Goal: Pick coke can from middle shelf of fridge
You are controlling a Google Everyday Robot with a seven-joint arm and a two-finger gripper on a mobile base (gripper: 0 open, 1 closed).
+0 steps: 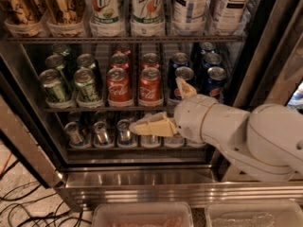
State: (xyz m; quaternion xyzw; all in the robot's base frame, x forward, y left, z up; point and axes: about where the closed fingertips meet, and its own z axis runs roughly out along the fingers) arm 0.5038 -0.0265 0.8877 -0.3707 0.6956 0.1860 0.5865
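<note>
The fridge stands open in front of me. Its middle shelf holds green cans on the left, red coke cans in the middle and blue cans on the right. Two coke cans stand upright at the front, with more behind them. My gripper, on a white arm coming in from the right, is open and empty. Its lower finger points left just below the shelf rail, under the right front coke can. Its upper finger sits in front of a blue can.
Tall bottles fill the rack above. Small silver-topped cans or bottles fill the rack below. The dark door frame is on the right. Black cables lie on the floor at the left, and clear bins are at the bottom edge.
</note>
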